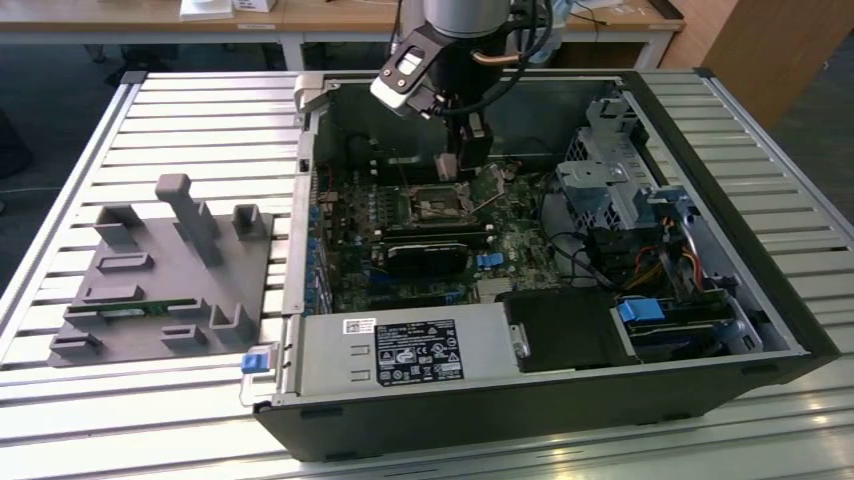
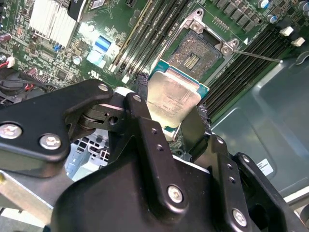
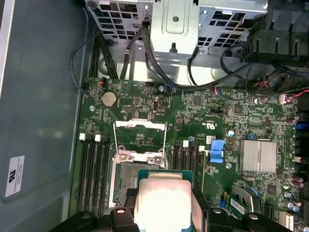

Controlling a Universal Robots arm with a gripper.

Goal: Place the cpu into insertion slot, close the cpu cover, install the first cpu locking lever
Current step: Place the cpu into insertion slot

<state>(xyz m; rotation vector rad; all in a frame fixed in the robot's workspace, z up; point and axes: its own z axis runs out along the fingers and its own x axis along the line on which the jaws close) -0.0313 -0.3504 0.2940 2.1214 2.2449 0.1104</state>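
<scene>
Grips the cpu by two opposite edges in the end effector, pale face toward the wrist cameras. Hovers just above the slot, not yet seated. Shows the cover swung open beside the slot, on the green board inside the open case on the desk.

Arm and pincer: external finish
Arm housing grey, with black lower section; white-and-black module mounted at the wrist; black cables routed alongside; pincer matte black, built of flat linkage plates; silver round-head screws at the pivots; fingers black, drilled with small holes.
</scene>
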